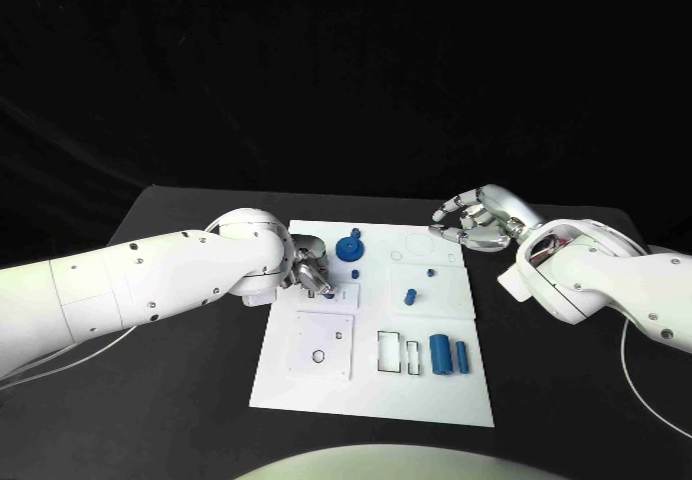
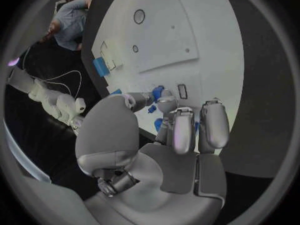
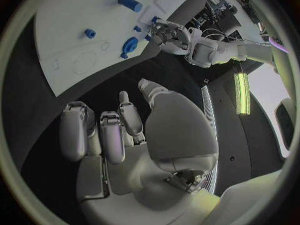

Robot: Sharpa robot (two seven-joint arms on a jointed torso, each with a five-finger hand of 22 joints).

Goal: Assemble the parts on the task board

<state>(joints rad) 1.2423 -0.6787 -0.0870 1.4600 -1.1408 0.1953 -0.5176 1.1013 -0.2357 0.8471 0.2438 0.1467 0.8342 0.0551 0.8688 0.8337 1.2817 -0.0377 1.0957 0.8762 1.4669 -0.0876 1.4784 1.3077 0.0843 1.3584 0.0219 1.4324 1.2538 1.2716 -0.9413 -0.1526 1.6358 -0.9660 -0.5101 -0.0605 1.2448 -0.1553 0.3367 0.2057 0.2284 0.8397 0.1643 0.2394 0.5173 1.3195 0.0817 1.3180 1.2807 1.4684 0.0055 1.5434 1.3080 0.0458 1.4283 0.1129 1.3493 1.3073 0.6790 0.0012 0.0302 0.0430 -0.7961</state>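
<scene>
Left hand at the board's edge, right hand held off it

On the black worktop (image 1: 173, 400) lies the white task board (image 1: 378, 395). At its left edge the left hand (image 1: 310, 266) reaches onto the board, its fingers (image 2: 182, 130) curled down beside small blue parts; whether they grasp one I cannot tell. A blue round part (image 1: 351, 247) stands just beside that hand. Two blue cylinders (image 1: 449, 355) lie side by side near the board's right edge. Beyond the far right corner, the right hand (image 1: 476, 220) hovers off the board, fingers (image 3: 114, 140) apart and holding nothing.
</scene>
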